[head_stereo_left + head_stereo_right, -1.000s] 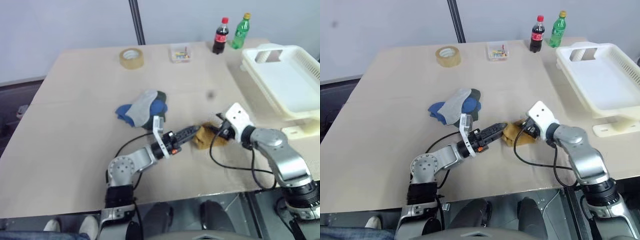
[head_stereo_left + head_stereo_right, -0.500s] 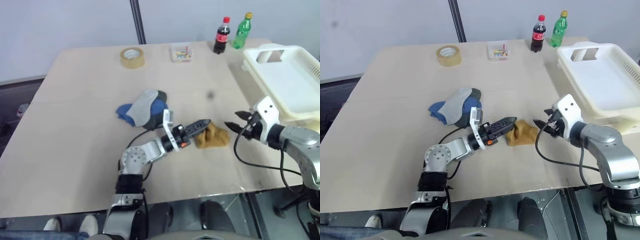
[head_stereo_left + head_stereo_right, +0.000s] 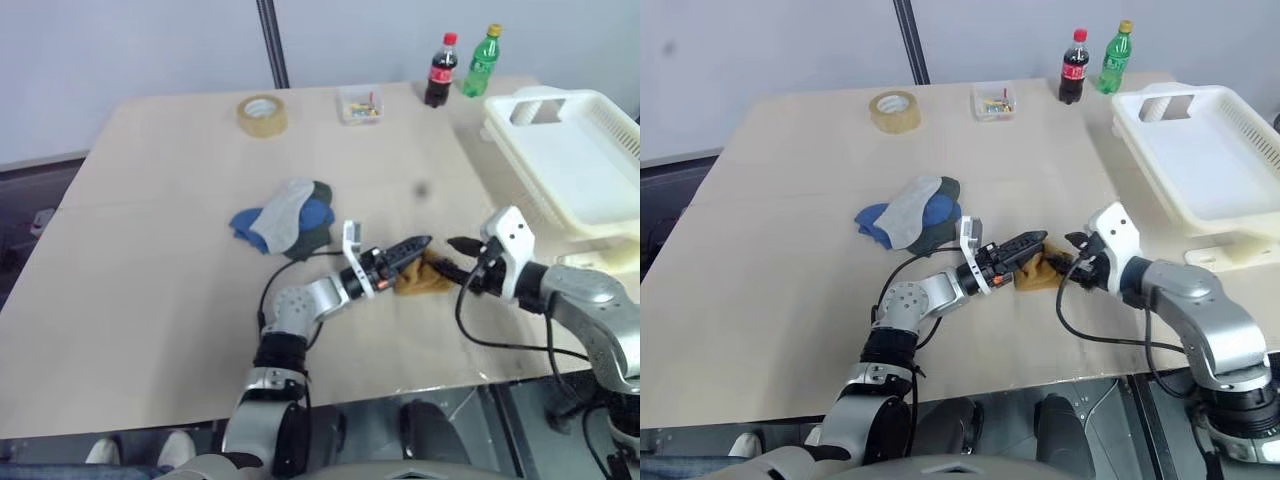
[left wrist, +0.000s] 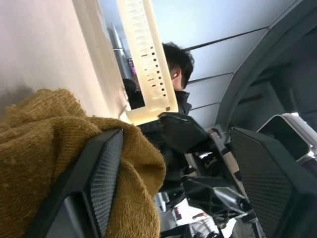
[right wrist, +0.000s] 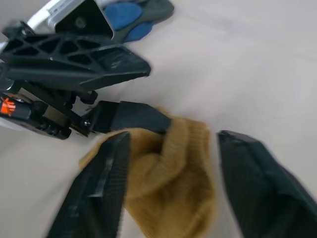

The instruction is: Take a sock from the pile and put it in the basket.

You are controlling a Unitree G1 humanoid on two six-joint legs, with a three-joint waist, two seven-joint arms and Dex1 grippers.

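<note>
The table fills the head views, with the basket at the right edge, the pile left of centre, and one mustard sock lying just right of centre on the tabletop (well apart from both). The left gripper stands spread with one finger under the sock's fold, and the right gripper faces it from the right, also apart, straddling the sock. The risk I see: both may close on the same bunched cloth and tug it between them, or the fingers may collide.

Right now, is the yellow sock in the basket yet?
Not yet. The mustard-yellow sock is off the pile and lies on the table. The open left gripper and open right gripper are both at it. It still needs lifting into the cream-white basket.
</note>
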